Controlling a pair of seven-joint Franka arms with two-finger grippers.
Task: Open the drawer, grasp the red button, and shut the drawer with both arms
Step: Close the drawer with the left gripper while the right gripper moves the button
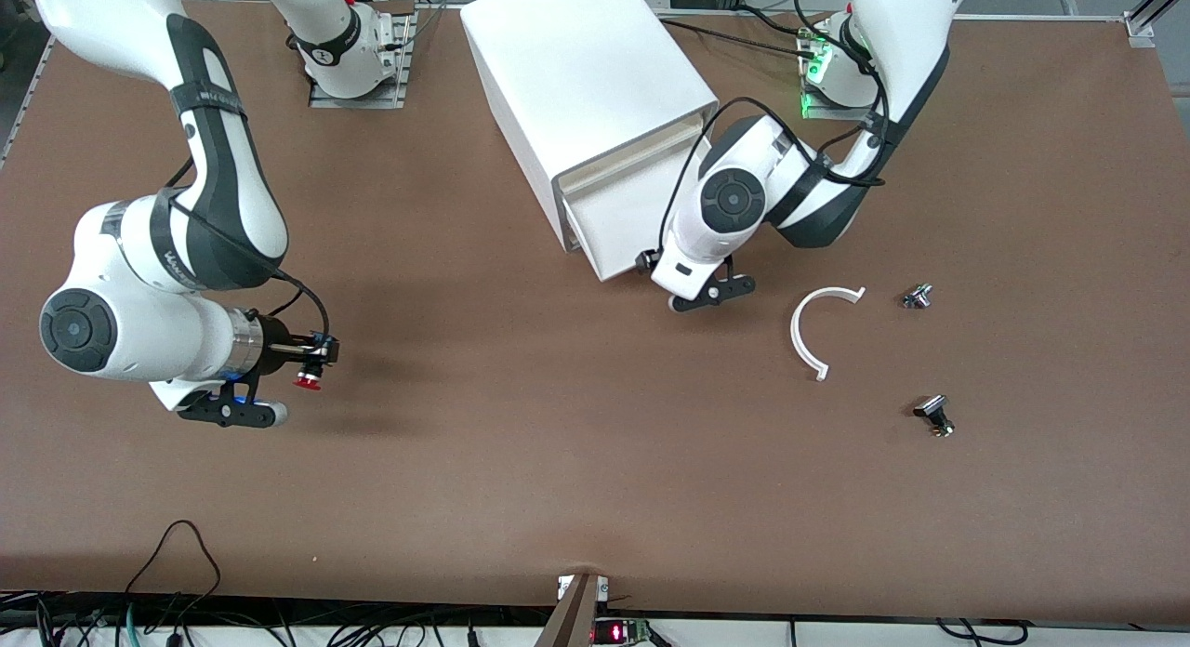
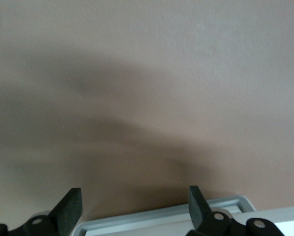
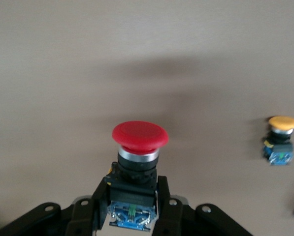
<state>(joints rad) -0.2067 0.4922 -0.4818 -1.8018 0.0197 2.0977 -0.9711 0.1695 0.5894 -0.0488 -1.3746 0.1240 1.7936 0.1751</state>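
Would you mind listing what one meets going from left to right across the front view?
Right gripper holding the red button → white cabinet → left gripper at the drawer → white curved strip → two small metal parts.

**Red button held aloft, drawer still part open**

The button [image 3: 139,164], red mushroom cap over a black-and-blue body, sits clamped in the right tool [image 1: 314,361] over the worktop [image 1: 558,461]. The white drawer [image 1: 621,221] juts partway out of the cabinet [image 1: 586,89], the left tool [image 2: 134,209] spread at its front edge.
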